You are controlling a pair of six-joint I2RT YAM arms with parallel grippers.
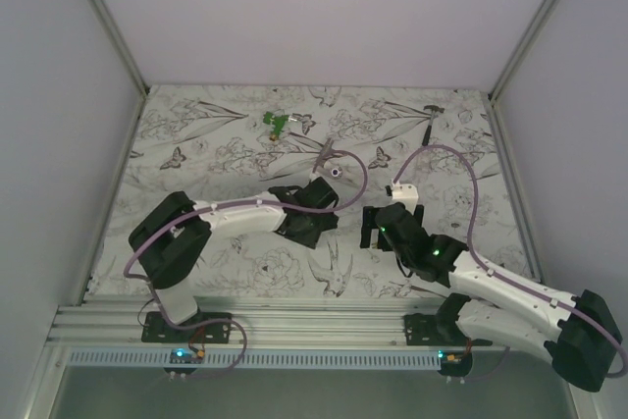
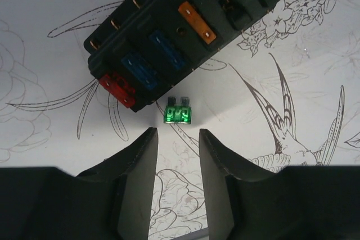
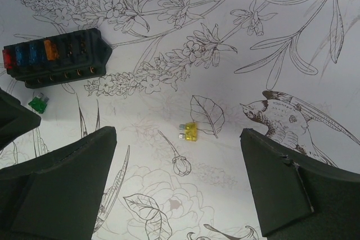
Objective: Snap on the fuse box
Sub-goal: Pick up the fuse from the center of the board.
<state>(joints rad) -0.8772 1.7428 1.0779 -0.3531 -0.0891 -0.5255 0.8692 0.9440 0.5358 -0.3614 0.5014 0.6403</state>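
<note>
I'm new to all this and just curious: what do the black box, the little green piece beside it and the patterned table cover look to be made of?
The black box: likely moulded plastic, matte, with crisp ribs and slots.
The green piece: translucent plastic, probably; light glows through it.
The table cover: looks like printed paper or cloth, flat, no shine; I cannot tell which.
</note>
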